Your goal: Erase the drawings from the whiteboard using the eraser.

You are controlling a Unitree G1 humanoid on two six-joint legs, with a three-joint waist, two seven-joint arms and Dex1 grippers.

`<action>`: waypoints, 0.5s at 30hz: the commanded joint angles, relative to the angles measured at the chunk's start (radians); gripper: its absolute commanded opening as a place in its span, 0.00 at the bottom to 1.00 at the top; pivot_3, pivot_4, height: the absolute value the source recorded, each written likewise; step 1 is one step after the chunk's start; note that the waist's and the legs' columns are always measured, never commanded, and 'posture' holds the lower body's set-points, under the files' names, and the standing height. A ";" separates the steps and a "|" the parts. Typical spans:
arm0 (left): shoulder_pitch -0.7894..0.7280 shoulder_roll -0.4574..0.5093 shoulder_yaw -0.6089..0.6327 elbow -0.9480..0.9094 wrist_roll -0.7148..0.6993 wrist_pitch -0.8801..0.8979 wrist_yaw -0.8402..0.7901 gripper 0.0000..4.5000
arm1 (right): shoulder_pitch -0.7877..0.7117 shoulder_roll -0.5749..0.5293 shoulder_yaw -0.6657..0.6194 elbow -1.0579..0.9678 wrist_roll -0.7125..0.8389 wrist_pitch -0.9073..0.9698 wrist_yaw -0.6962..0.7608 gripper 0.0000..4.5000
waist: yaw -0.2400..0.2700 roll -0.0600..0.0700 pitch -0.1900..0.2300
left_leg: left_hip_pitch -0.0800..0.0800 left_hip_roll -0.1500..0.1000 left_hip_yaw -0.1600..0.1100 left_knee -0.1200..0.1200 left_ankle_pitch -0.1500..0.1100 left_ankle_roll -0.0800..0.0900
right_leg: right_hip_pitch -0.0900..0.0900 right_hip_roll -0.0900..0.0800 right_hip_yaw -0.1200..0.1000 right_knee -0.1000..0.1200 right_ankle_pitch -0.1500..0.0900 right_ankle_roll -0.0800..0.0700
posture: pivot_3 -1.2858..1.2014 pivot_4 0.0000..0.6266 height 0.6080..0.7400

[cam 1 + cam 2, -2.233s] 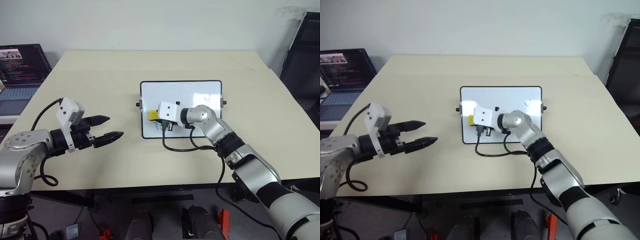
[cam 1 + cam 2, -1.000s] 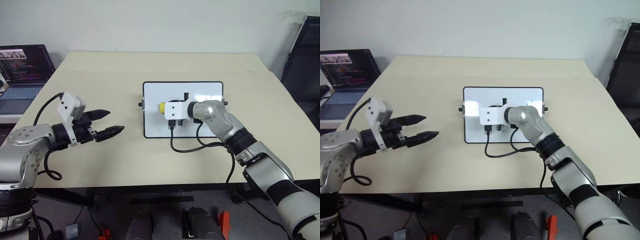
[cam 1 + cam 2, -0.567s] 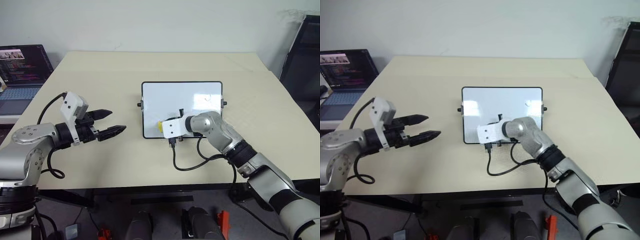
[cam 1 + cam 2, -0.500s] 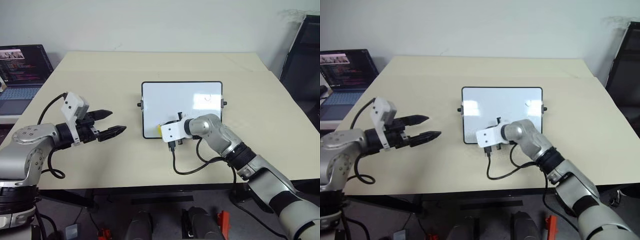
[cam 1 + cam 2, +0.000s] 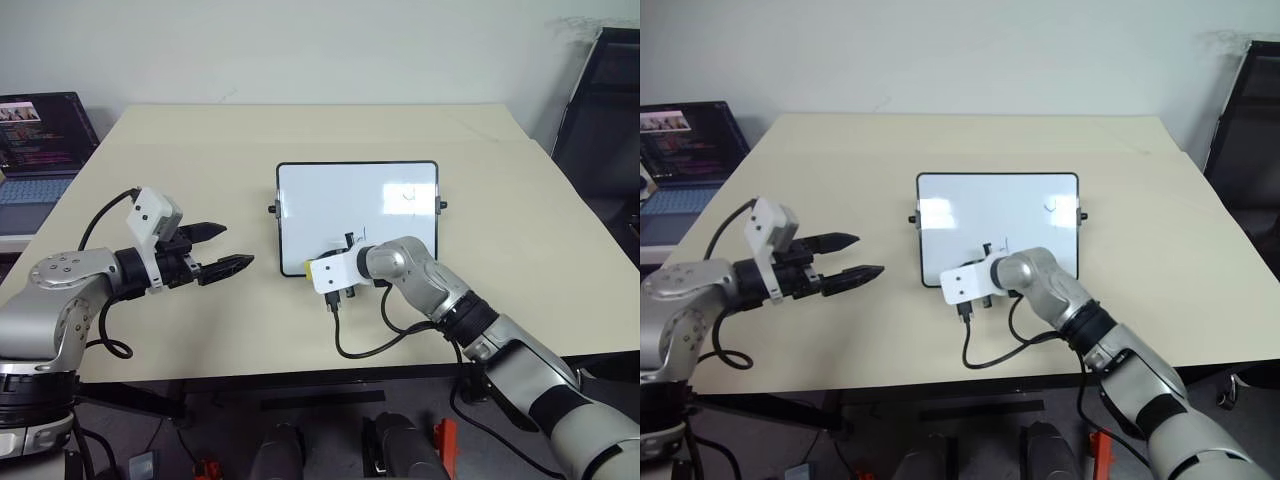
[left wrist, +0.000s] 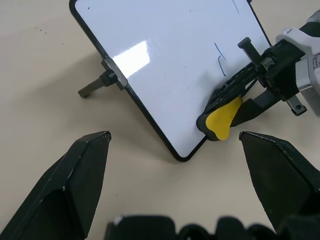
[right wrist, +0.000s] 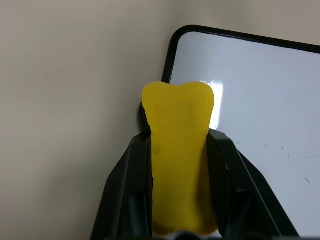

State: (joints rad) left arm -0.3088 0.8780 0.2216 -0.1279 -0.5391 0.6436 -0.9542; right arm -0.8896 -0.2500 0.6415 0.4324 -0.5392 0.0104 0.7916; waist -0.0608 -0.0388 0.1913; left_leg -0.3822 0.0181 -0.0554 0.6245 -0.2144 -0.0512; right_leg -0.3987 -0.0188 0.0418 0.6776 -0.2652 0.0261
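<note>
The whiteboard [image 5: 358, 205] stands propped in the middle of the table. My right gripper [image 7: 178, 136] is shut on the yellow eraser [image 7: 177, 107], which is pressed on the board's near left corner, partly over the black frame. The left wrist view also shows the eraser [image 6: 223, 120]. A small blue drawing [image 5: 408, 196] sits near the board's far right corner, and a blue hook stroke [image 6: 218, 57] lies just beside the right gripper. My left gripper [image 5: 228, 250] hovers open over the table left of the board, apart from it, holding nothing.
A laptop [image 5: 40, 135] sits off the table's far left corner. A black chair [image 5: 600, 120] stands to the right. A black cable [image 5: 365, 345] loops on the table from my right wrist, near the front edge.
My right gripper has slid the eraser from the left side of the board down to its near left corner. The left gripper has stayed in place, open.
</note>
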 commanded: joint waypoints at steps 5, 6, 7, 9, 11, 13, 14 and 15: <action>-0.013 -0.005 -0.001 -0.027 0.000 -0.019 -0.002 1.00 | -0.059 -0.019 -0.083 0.056 -0.012 0.072 -0.112 0.24 | 0.008 0.000 0.000 | -0.003 -0.001 0.000 0.000 0.000 0.000 | -0.004 0.000 0.000 0.001 0.000 0.000 | 0.52 0.24 1.00; -0.013 -0.007 -0.002 -0.030 -0.001 -0.019 -0.001 1.00 | -0.046 -0.025 -0.098 0.030 0.013 0.075 -0.089 0.24 | 0.010 0.000 0.000 | -0.005 -0.001 0.000 0.000 0.000 0.000 | -0.005 0.001 0.000 0.001 0.000 0.000 | 0.52 0.24 1.00; -0.012 -0.008 -0.003 -0.032 -0.001 -0.018 -0.001 1.00 | -0.032 -0.030 -0.115 -0.002 0.043 0.082 -0.058 0.24 | 0.011 0.000 0.000 | -0.007 -0.002 0.000 0.000 0.000 0.000 | -0.006 0.001 0.000 0.001 0.000 0.000 | 0.52 0.24 1.00; -0.010 -0.009 -0.005 -0.039 -0.002 -0.018 0.000 1.00 | 0.010 -0.049 -0.152 -0.105 0.146 0.070 0.045 0.24 | 0.017 0.000 0.000 | -0.011 -0.002 -0.001 0.001 0.000 0.000 | -0.008 0.000 -0.001 -0.001 0.000 0.001 | 0.52 0.24 1.00; -0.011 -0.009 -0.005 -0.050 -0.007 -0.015 0.000 1.00 | 0.060 -0.082 -0.189 -0.231 0.259 0.076 0.156 0.24 | 0.021 0.000 0.001 | -0.016 -0.003 -0.002 0.001 0.000 0.000 | -0.010 0.000 -0.002 -0.004 0.004 0.008 | 0.52 0.24 1.00; -0.014 -0.004 -0.006 -0.061 -0.012 -0.013 -0.005 1.00 | 0.097 -0.121 -0.242 -0.356 0.356 0.147 0.238 0.24 | 0.022 0.001 0.005 | -0.020 -0.003 -0.002 0.000 -0.001 -0.001 | -0.013 0.000 -0.002 -0.006 0.004 0.009 | 0.52 0.24 1.00; -0.015 0.000 -0.008 -0.067 -0.012 -0.013 -0.009 1.00 | 0.108 -0.145 -0.268 -0.409 0.393 0.182 0.268 0.24 | 0.022 0.001 0.006 | -0.020 -0.003 -0.002 0.000 -0.002 -0.002 | -0.013 0.000 -0.002 -0.006 0.004 0.008 | 0.52 0.24 1.00; -0.017 0.005 -0.010 -0.072 -0.011 -0.013 -0.013 1.00 | 0.115 -0.177 -0.294 -0.455 0.421 0.212 0.294 0.24 | 0.022 0.001 0.008 | -0.020 -0.003 -0.002 0.000 -0.002 -0.002 | -0.013 0.000 -0.002 -0.006 0.005 0.007 | 0.52 0.24 1.00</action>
State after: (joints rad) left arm -0.3126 0.8683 0.1998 -0.1568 -0.5404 0.6440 -0.9544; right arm -0.7598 -0.3935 0.4274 0.0951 -0.1926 0.1793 1.0351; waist -0.0393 -0.0373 0.1996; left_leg -0.4026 0.0155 -0.0572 0.6243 -0.2163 -0.0535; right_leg -0.4128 -0.0190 0.0399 0.6722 -0.2608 0.0331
